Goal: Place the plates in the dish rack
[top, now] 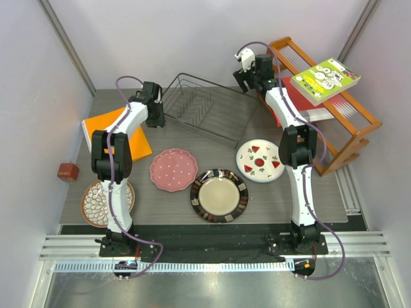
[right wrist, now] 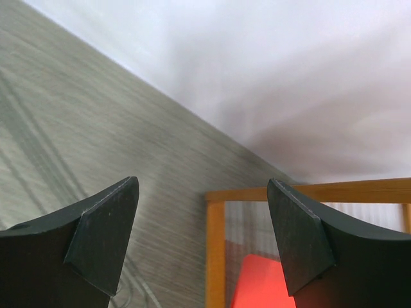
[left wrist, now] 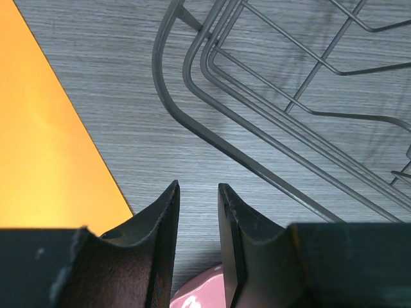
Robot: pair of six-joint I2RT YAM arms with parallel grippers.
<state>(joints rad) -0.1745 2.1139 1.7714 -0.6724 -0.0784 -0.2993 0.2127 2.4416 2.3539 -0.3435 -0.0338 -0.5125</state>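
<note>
The black wire dish rack point(top: 205, 109) stands empty at the back middle of the table. Three plates lie flat in front of it: pink scalloped point(top: 173, 169), dark-rimmed with a cream centre point(top: 219, 195), and white with red fruit point(top: 260, 160). A brown-rimmed petal plate point(top: 106, 203) lies at the front left, partly behind my left arm. My left gripper point(top: 156, 119) hovers low beside the rack's left corner point(left wrist: 155, 61), narrowly open point(left wrist: 198, 186) over bare table, with the pink plate's edge point(left wrist: 199, 295) a little in front of it. My right gripper point(top: 244, 80) is raised at the rack's far right corner, wide open point(right wrist: 202, 183) and holding nothing.
An orange wooden shelf rack point(top: 334, 122) point(right wrist: 215, 244) stands at the right, with a green book point(top: 324, 80) on top and a red one point(top: 302, 102) below. An orange sheet point(top: 115, 131) point(left wrist: 45, 141) lies under the left arm. A small brown block point(top: 67, 171) sits at the left edge.
</note>
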